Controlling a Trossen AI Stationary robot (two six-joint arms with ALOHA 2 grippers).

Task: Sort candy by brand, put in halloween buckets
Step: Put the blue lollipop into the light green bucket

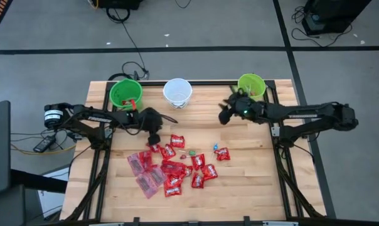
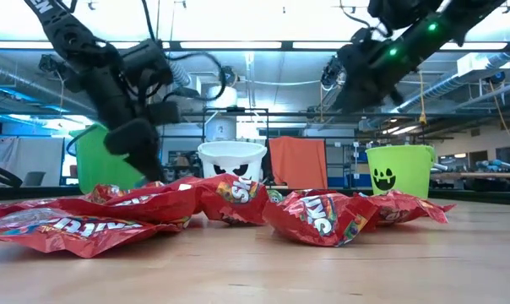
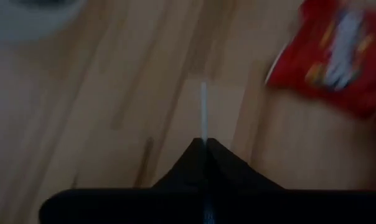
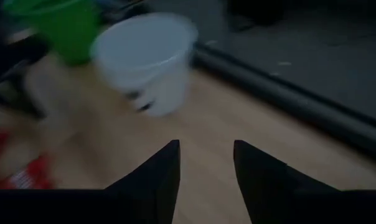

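The candy point(image 1: 174, 166) lies in a pile on the wooden table point(image 1: 252, 182): shiny red packets, translucent pinkish packets point(image 1: 142, 164) and tiny pieces point(image 1: 192, 152). At the far edge stand three halloween buckets: green point(image 1: 125, 93), white point(image 1: 177, 92) and green point(image 1: 251, 86). My left gripper point(image 1: 154, 137) is shut at the pile's far left corner, low over the table, with a red packet point(image 3: 337, 59) beside it. My right gripper point(image 1: 226, 114) is open and holds nothing. It hangs in the air between the white bucket and the right green bucket, pointing toward the white bucket point(image 4: 144, 56). My left gripper point(image 3: 205, 142) has a thin pale strip point(image 3: 203, 112) pinched between its two fingertips. The strip shows edge-on and sticks straight out past them. The fingers slant down toward the table. I cannot tell what the strip belongs to, or whether it is clear of the table.
Black frame rails run along the table's left, right and far edges point(image 1: 277, 135). Bare wood lies to the right of and in front of the pile. Cables and equipment sit on the floor beyond the table point(image 1: 123, 12).
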